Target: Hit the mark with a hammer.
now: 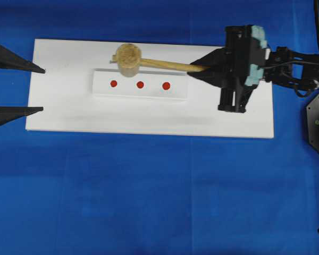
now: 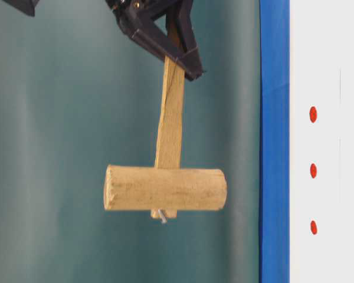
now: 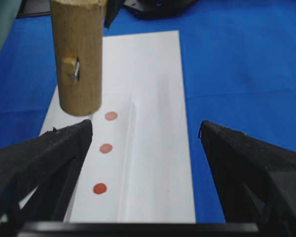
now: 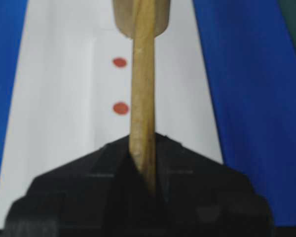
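Observation:
The hammer (image 1: 128,58), a light wooden mallet, is held in the air by its handle end with my right gripper (image 1: 200,68) shut on it. Its head hangs over the back edge of the white raised strip (image 1: 101,87), clear of the surface in the table-level view, hammer (image 2: 165,188). The mark (image 1: 140,84) is the middle of three red dots on the strip, just in front of and right of the head. In the right wrist view the handle (image 4: 142,98) runs past the mark (image 4: 119,62). My left gripper (image 1: 41,89) stands open at the board's left end, nothing between its fingers (image 3: 64,148).
The strip sits on a white board (image 1: 149,119) laid on blue cloth (image 1: 149,196). A smaller red dot (image 1: 113,83) lies left of the mark and a larger one (image 1: 166,85) to its right. The right arm's body (image 1: 244,69) hangs over the board's right end.

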Available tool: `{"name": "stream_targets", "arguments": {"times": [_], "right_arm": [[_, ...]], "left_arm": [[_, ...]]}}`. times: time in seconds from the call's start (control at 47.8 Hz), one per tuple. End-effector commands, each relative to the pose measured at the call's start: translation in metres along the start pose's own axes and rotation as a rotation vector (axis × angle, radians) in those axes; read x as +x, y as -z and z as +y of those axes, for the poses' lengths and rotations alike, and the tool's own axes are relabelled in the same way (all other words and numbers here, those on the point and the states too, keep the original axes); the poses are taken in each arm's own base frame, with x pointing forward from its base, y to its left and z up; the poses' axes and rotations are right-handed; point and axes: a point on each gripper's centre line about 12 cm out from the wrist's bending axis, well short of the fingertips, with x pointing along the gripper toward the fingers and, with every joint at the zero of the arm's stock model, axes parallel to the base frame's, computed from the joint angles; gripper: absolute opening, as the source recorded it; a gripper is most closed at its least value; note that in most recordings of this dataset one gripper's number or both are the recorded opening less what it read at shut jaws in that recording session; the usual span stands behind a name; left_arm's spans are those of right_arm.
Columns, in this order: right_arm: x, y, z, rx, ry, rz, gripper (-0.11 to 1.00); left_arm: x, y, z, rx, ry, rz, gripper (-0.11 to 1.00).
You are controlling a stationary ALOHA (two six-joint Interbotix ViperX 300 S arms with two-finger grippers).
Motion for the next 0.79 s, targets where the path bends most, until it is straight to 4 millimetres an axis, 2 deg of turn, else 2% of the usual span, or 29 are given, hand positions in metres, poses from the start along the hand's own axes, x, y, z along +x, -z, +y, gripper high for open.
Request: {"name": "stream_targets", "arguments": {"times": [0.0, 0.251, 0.376, 0.606, 0.774], "right_arm": [[-0.001, -0.006, 0.0, 0.009, 0.005, -0.03, 0.02], [0.04, 0.053, 0.002, 0.072, 0.021, 0.186, 0.02], [0.047, 0.07, 0.003, 0.105, 0.03, 0.246, 0.02], [0.037, 0.058, 0.001, 0.105, 0.031, 0.198, 0.02], [0.022, 0.034, 0.001, 0.088, 0.023, 0.116, 0.02]], "left_arm": [[0.001, -0.004, 0.001, -0.003, -0.003, -0.012, 0.88], [0.001, -0.004, 0.001, -0.002, -0.002, -0.014, 0.88], [0.001, -0.003, 0.001, -0.003, -0.003, -0.007, 0.88], [0.001, -0.003, 0.001, -0.002, -0.002, -0.004, 0.88], [0.001, -0.003, 0.001, -0.002, -0.002, -0.006, 0.88]]}}
